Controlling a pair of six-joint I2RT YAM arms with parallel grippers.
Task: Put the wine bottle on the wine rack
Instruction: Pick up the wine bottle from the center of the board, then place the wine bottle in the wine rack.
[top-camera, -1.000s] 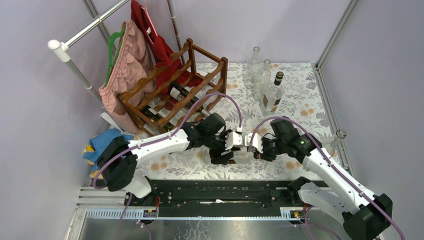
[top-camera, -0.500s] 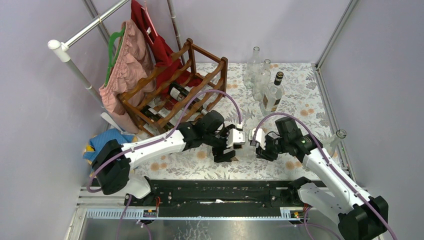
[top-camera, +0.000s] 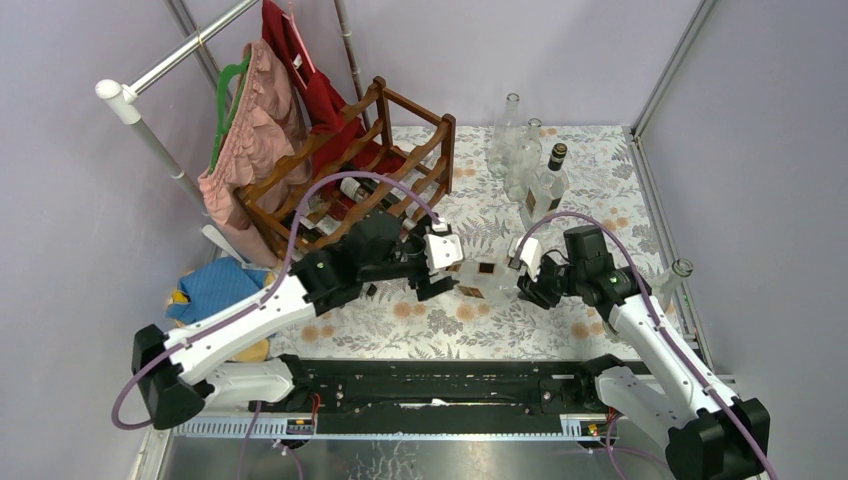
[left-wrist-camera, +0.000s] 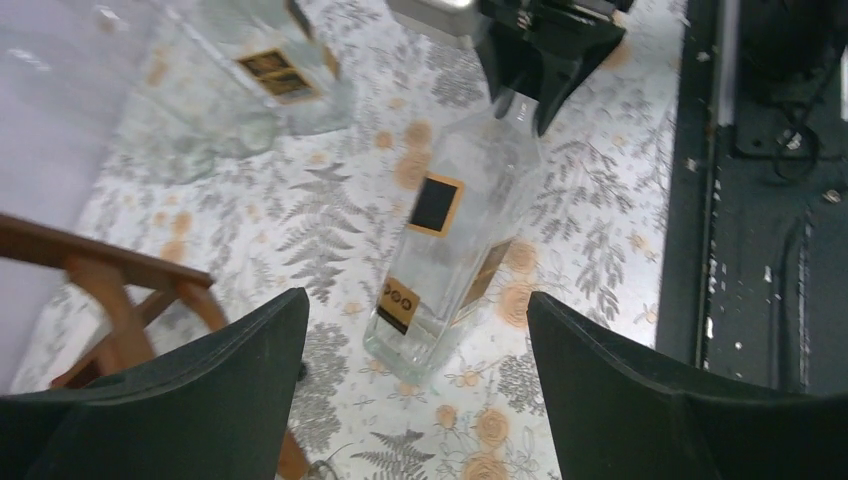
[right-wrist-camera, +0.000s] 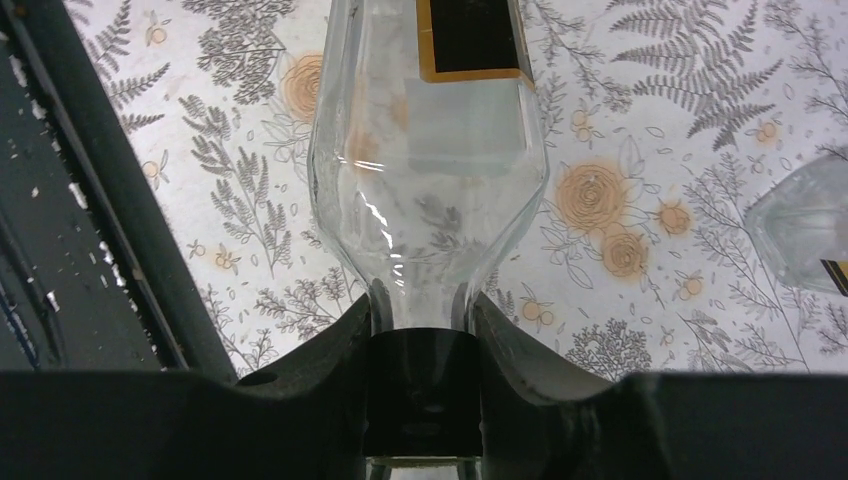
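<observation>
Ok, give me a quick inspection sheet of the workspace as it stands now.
Surface: floral tablecloth, no spills seen.
Job's things: wine bottle, clear with black-and-gold labels, between the arms, base toward the left; wine rack at far left, with a racked bottle in it.
Clutter: clear bottles and a capped bottle at the far side; another bottle at the right edge; blue cloth at the left.
Grippers: left gripper open, facing the base, not touching; right gripper shut on the neck.
Cables: purple cable loops in front of the rack.
Surroundings: pink garment and red garment hang beside the rack.
</observation>
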